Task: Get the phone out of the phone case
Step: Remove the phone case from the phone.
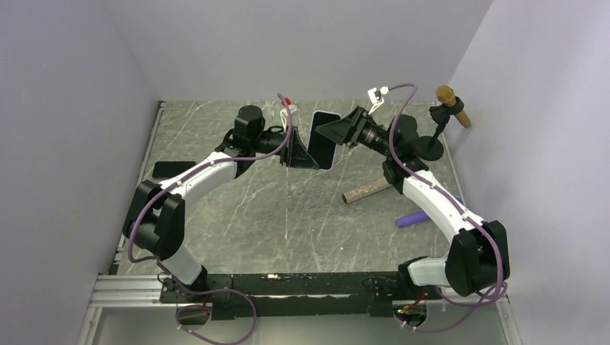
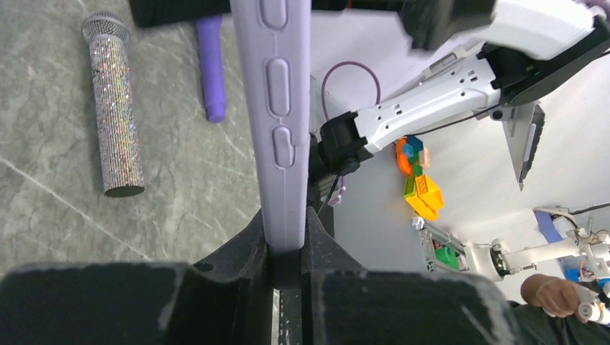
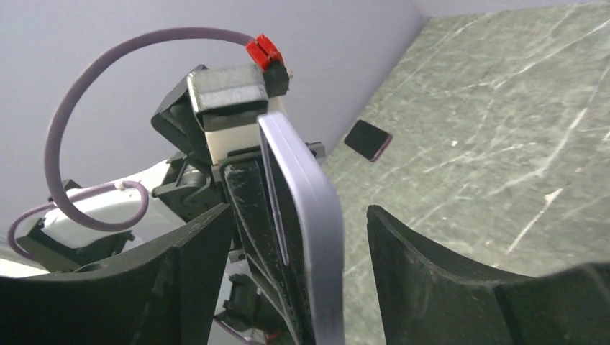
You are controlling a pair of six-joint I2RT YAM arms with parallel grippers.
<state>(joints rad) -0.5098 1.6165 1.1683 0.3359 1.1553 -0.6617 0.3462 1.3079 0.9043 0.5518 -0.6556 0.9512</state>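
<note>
Can't see inside phone case (image 1: 325, 140); cut off at top of left wrist frame. Stands upright, top centre overhead, edge clamped in left gripper (image 2: 286, 248), sits untouched inside wide-spread right gripper (image 3: 298, 223).

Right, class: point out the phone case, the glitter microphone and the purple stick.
phone case (image 2: 284, 180), left wrist view, on its lilac edge with the buttons.
glitter microphone (image 2: 115, 122), left wrist view, middle of its handle.
purple stick (image 2: 210, 68), left wrist view, middle of its shaft.
</note>
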